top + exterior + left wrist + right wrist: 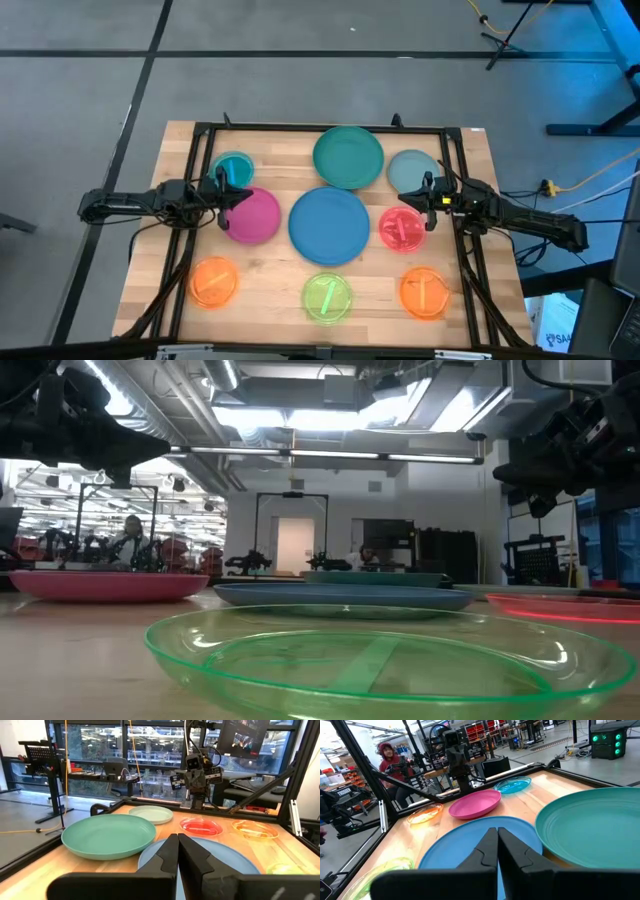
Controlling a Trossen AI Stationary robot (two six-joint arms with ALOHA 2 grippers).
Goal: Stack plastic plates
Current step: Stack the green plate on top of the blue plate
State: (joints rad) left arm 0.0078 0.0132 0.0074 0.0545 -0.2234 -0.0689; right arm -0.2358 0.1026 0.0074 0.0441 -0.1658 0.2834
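Observation:
Nine round plates lie flat on the wooden table. In the high view I see the large teal plate (pixel 348 156), the large blue plate (pixel 329 225), the magenta plate (pixel 252 215), the cyan plate (pixel 233 168), the grey-blue plate (pixel 412 170), the red-pink plate (pixel 402 228), two orange plates (pixel 213 281) (pixel 424 292) and the lime plate (pixel 327 297). My left gripper (pixel 240 197) (pixel 177 837) hangs shut above the magenta plate's left part. My right gripper (pixel 404 200) (pixel 497 831) hangs shut above the red-pink plate's far edge. Both are held above the plates.
A black frame (pixel 205 128) runs around the table's far and side edges. The lime plate (pixel 380 660) lies closest to the near edge. Bare wood shows between the near row of small plates. A person (pixel 387 755) sits in the room beyond the table's left side.

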